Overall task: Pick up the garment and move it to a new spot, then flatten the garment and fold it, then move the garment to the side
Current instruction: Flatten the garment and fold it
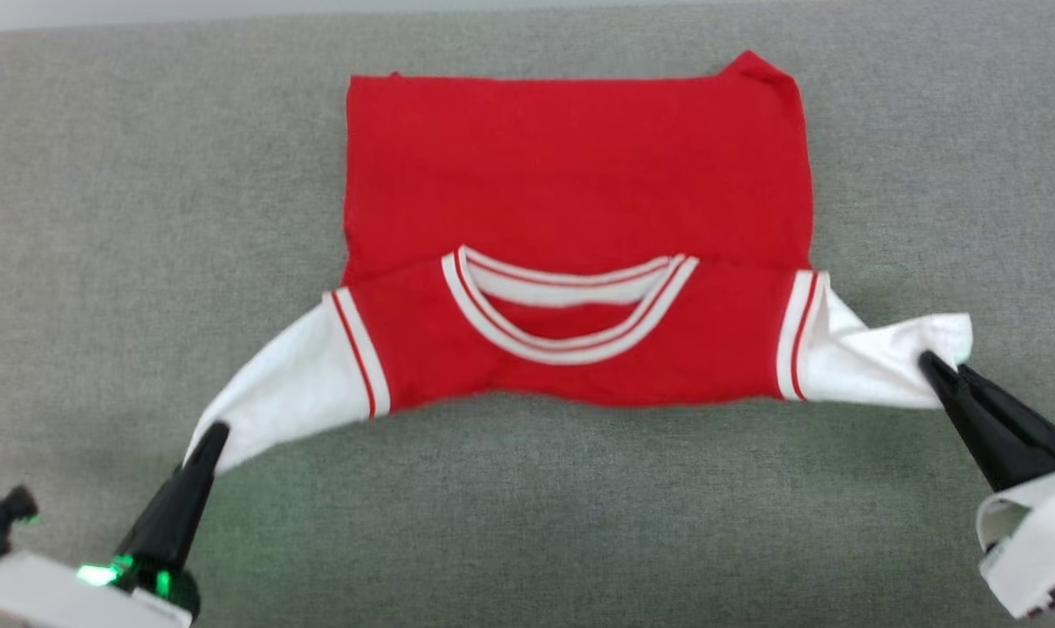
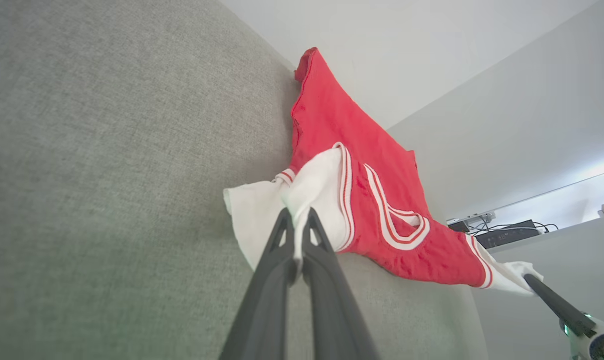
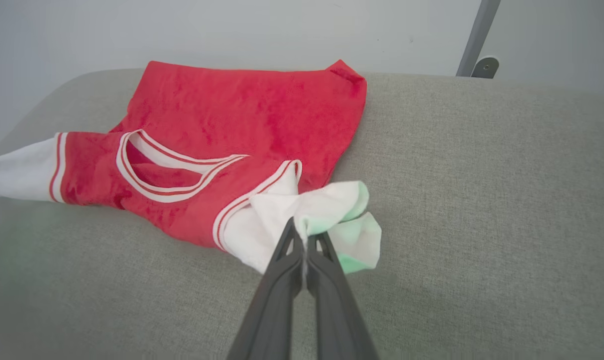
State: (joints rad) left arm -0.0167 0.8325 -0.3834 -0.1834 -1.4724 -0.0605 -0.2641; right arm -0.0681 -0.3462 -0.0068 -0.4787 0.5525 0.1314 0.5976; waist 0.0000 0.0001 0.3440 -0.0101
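Note:
The garment [image 1: 579, 183], a red shirt with white sleeves and a striped collar, lies on the grey cushion with its collar end nearest me and its hem at the far side. Its near part is lifted a little. My left gripper [image 1: 215, 433] is shut on the white left sleeve [image 1: 283, 392], as the left wrist view confirms at the gripper [image 2: 297, 216]. My right gripper [image 1: 944, 365] is shut on the white right sleeve [image 1: 876, 358]; the right wrist view shows this gripper [image 3: 305, 227] pinching bunched sleeve cloth [image 3: 331, 210]. The garment [image 3: 242, 115] stretches between both grippers.
The grey cushion [image 1: 527, 515] spreads wide on all sides of the garment. A pale wall rises behind the cushion's far edge [image 3: 232, 30]. A metal post [image 3: 474, 40] stands at the far right. Cables and a dark box [image 2: 511, 232] sit on a ledge beyond.

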